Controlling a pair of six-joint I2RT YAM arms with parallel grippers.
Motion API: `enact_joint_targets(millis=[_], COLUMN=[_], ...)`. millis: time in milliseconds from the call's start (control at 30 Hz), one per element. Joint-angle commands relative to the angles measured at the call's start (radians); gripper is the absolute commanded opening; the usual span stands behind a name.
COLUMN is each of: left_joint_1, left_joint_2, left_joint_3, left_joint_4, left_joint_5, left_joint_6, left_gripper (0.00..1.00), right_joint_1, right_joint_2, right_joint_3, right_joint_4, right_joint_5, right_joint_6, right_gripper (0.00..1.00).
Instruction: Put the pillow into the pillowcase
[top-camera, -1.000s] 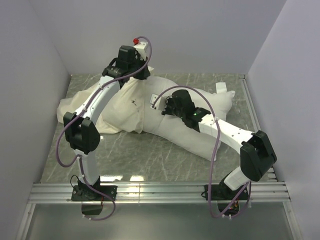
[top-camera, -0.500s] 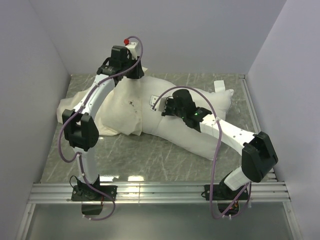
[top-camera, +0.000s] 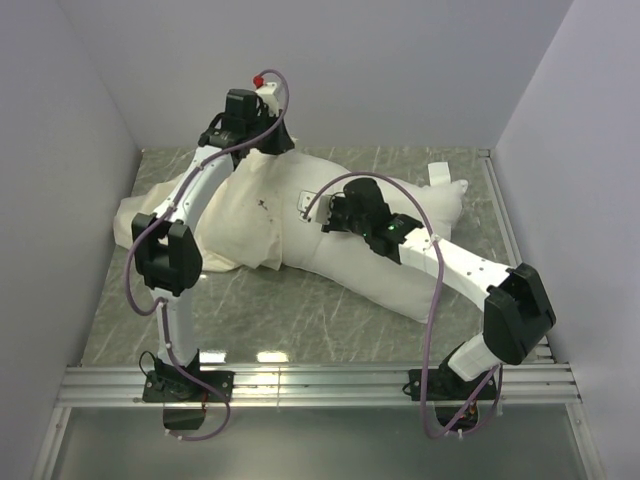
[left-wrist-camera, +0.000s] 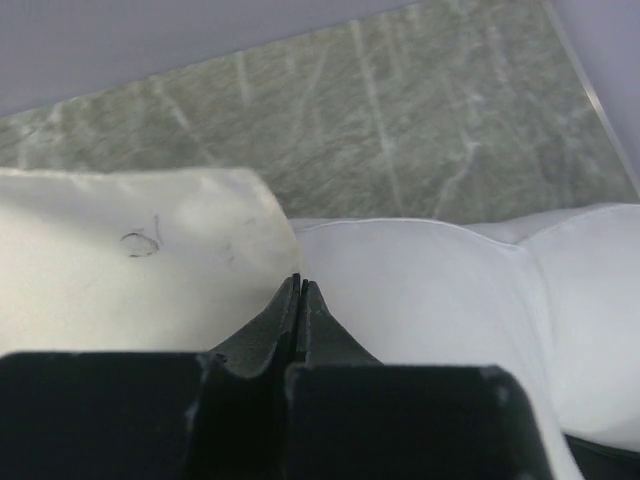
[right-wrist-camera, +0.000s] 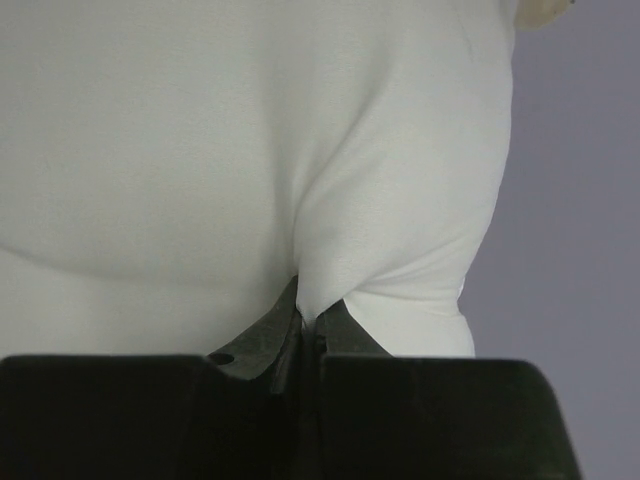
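Note:
The plump white pillow (top-camera: 420, 215) lies slantwise across the table's middle and right, with its small tag (top-camera: 440, 175) at the far end. The wrinkled cream pillowcase (top-camera: 220, 225) lies on the left, overlapping the pillow's left end. My left gripper (top-camera: 262, 152) is at the back, shut on the pillowcase's upper edge and holding it up in a tent. In the left wrist view its tips (left-wrist-camera: 299, 282) meet where the pillowcase (left-wrist-camera: 130, 270) borders the pillow (left-wrist-camera: 420, 290). My right gripper (top-camera: 328, 218) is shut on a pinch of pillow fabric (right-wrist-camera: 250, 130), jaws (right-wrist-camera: 315, 318) closed.
The grey-green marbled tabletop (top-camera: 300, 310) is boxed in by pale walls at left, back and right. An aluminium rail (top-camera: 320, 380) runs along the near edge by the arm bases. Another rail (top-camera: 497, 200) runs along the right side.
My left gripper has moved a little left and back with the pillowcase edge, drawing the cloth up. The right arm and the pillow have stayed still.

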Motion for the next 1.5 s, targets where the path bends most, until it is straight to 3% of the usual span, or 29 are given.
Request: enact_joint_targets(millis=[0, 67, 167, 267, 367, 467, 567, 633, 767, 800, 833, 867, 967, 1000, 1033, 1133, 1233, 1333, 1467], left_joint_1=[-0.018, -0.036, -0.070, -0.085, -0.099, -0.137, -0.122, -0.118, -0.105, -0.099, -0.087, -0.047, 0.072, 0.086, 0.092, 0.086, 0.030, -0.081, -0.144], left_joint_2=[-0.048, -0.035, -0.025, -0.059, -0.116, -0.163, -0.183, -0.150, -0.110, -0.117, -0.151, -0.179, -0.362, -0.422, -0.552, -0.765, -0.878, -0.914, -0.822], left_joint_3=[0.028, 0.047, 0.035, -0.080, -0.273, -0.384, -0.367, -0.260, -0.070, -0.056, -0.054, -0.063, -0.255, -0.397, -0.471, -0.730, -0.888, -1.002, -1.030], left_joint_4=[0.091, 0.081, 0.061, 0.145, 0.352, 0.421, 0.404, 0.279, 0.148, 0.130, 0.116, 0.116, 0.186, 0.203, 0.215, 0.199, 0.056, 0.025, -0.022], left_joint_5=[0.240, 0.389, 0.492, 0.601, 0.726, 0.742, 0.628, 0.483, 0.382, 0.339, 0.255, 0.212, 0.131, 0.085, 0.052, -0.020, -0.064, -0.156, -0.204], left_joint_6=[-0.046, -0.097, -0.162, -0.253, -0.448, -0.517, -0.490, -0.391, -0.260, -0.234, -0.193, -0.177, -0.143, -0.107, -0.008, 0.088, 0.119, 0.096, 0.046], left_gripper=[0.00, 0.00, 0.00, 0.00, 0.00, 0.00, 0.00, 0.04, 0.37, 0.45, 0.59, 0.64, 0.68, 0.69, 0.72, 0.77, 0.77, 0.77, 0.72], right_joint_1=[0.031, 0.033, 0.031, 0.033, 0.022, 0.007, 0.002, -0.002, -0.051, -0.065, -0.077, -0.093, -0.123, -0.130, -0.131, -0.131, -0.151, -0.180, -0.225], right_joint_2=[-0.016, -0.004, 0.012, 0.001, -0.019, -0.042, -0.066, -0.070, -0.030, -0.018, -0.002, 0.022, 0.050, 0.055, 0.061, 0.096, 0.142, 0.214, 0.331], right_joint_3=[0.045, 0.052, 0.083, 0.106, 0.124, 0.126, 0.100, 0.091, 0.123, 0.153, 0.173, 0.190, 0.224, 0.230, 0.232, 0.250, 0.322, 0.431, 0.577], right_joint_4=[0.086, 0.102, 0.112, 0.124, 0.160, 0.174, 0.183, 0.171, 0.125, 0.109, 0.082, 0.059, -0.010, -0.021, -0.030, -0.058, -0.116, -0.187, -0.270], right_joint_5=[-0.012, 0.005, 0.020, 0.031, 0.040, 0.031, 0.026, 0.029, 0.014, 0.010, 0.000, -0.016, -0.042, -0.047, -0.052, -0.084, -0.125, -0.197, -0.289], right_joint_6=[-0.031, -0.024, -0.001, 0.024, 0.068, 0.114, 0.128, 0.133, 0.206, 0.226, 0.272, 0.294, 0.354, 0.364, 0.383, 0.424, 0.507, 0.629, 0.778], right_gripper=[0.00, 0.00, 0.00, 0.00, 0.00, 0.00, 0.00, 0.00, 0.00, 0.00, 0.00, 0.00, 0.00, 0.00, 0.00, 0.00, 0.00, 0.00, 0.00])
